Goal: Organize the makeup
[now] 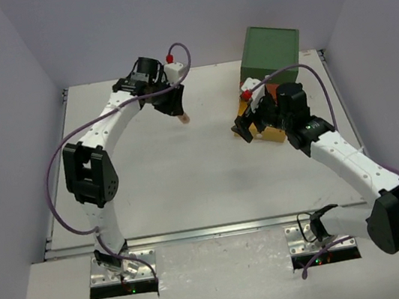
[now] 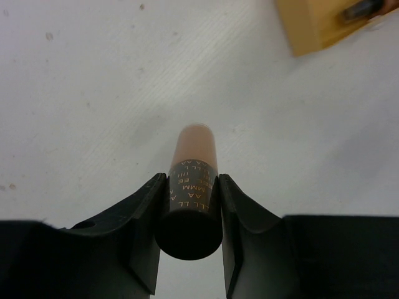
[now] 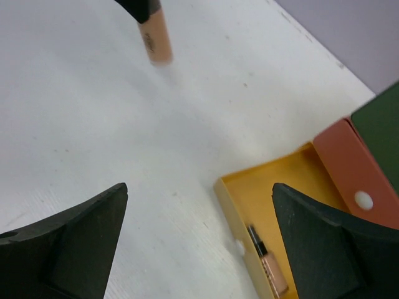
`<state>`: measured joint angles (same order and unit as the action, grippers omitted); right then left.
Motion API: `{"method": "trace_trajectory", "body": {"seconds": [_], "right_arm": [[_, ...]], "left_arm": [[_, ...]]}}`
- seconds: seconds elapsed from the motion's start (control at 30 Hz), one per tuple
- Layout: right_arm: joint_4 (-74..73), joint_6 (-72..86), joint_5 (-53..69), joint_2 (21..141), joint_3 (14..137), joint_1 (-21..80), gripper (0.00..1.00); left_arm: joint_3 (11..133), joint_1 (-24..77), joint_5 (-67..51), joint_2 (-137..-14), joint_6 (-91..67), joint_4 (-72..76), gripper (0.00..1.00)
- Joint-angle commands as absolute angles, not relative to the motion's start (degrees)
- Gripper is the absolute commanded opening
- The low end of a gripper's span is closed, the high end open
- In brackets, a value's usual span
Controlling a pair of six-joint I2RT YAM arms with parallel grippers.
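My left gripper (image 2: 190,205) is shut on a tan-brown tube with a black lettered cap (image 2: 192,187) and holds it above the white table, at the back left in the top view (image 1: 183,116). The right wrist view shows the same tube (image 3: 157,34) hanging at the top. My right gripper (image 3: 199,212) is open and empty, over the front edge of the open yellow drawer (image 3: 262,205). A second small tube with a dark cap (image 3: 267,261) lies in that drawer. In the top view the right gripper (image 1: 250,125) is beside the drawer box.
The green drawer box (image 1: 269,51) stands at the back right, with an orange drawer (image 3: 355,174) closed and the yellow drawer (image 1: 269,134) pulled out toward the front. The yellow drawer's corner also shows in the left wrist view (image 2: 318,28).
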<state>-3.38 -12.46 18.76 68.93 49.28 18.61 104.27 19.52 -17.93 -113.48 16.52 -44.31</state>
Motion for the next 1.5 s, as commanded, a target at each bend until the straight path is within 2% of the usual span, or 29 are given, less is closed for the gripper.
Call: {"method": "trace_trajectory", "body": {"seconds": [0.0,0.1,0.27,0.7,0.9,1.07,1.13,1.17,1.3,1.33,1.37,1.4,1.43,1.47], "right_arm": [[8.68,-11.04,30.49,68.59,51.86,20.35,0.99],[3.66,-17.03,27.60,70.75,56.79,25.44,0.99],[4.06,-17.81,26.11,75.54,61.02,29.20,0.99],[8.09,-18.89,19.88,84.35,67.13,32.52,0.97],[7.49,-18.66,20.50,87.97,70.26,32.50,0.86],[7.12,-18.28,21.90,89.47,71.54,32.52,0.70],[6.49,-18.29,21.78,89.82,71.72,32.52,0.48],[6.25,-18.35,21.60,89.76,71.72,32.52,0.40],[6.09,-19.33,20.59,89.17,70.71,32.52,0.20],[5.68,-19.80,20.33,88.95,70.53,32.50,0.15],[4.82,-20.58,20.06,88.62,70.33,32.44,0.07],[4.10,-21.16,19.54,88.45,70.24,32.43,0.02],[2.83,-22.11,18.47,88.08,70.06,32.38,0.00],[1.60,-23.29,16.90,87.61,69.64,32.27,0.00]], "left_arm": [[106.98,18.54,-36.20,-101.53,13.43,-39.57,0.00],[105.76,18.74,-41.63,-98.51,12.50,-37.84,0.00],[103.80,19.25,-44.99,-95.63,11.49,-37.27,0.00],[101.17,19.68,-48.94,-92.99,11.16,-37.00,0.00],[99.67,19.86,-49.66,-92.31,11.69,-37.00,0.00],[98.97,19.86,-50.01,-91.67,12.30,-37.00,0.00],[98.96,19.86,-50.10,-91.49,12.40,-36.91,0.00],[98.96,19.86,-50.10,-91.43,12.52,-36.91,0.00],[98.70,19.86,-49.55,-91.14,12.81,-36.85,0.00],[98.72,19.86,-48.99,-91.16,12.73,-36.91,0.05],[98.78,19.86,-48.07,-91.22,12.66,-36.91,0.23],[98.86,19.86,-47.13,-91.30,12.44,-36.84,0.48],[98.93,19.86,-45.31,-91.43,11.89,-36.77,0.83],[99.04,19.86,-43.40,-91.60,11.43,-36.74,1.00]]}}
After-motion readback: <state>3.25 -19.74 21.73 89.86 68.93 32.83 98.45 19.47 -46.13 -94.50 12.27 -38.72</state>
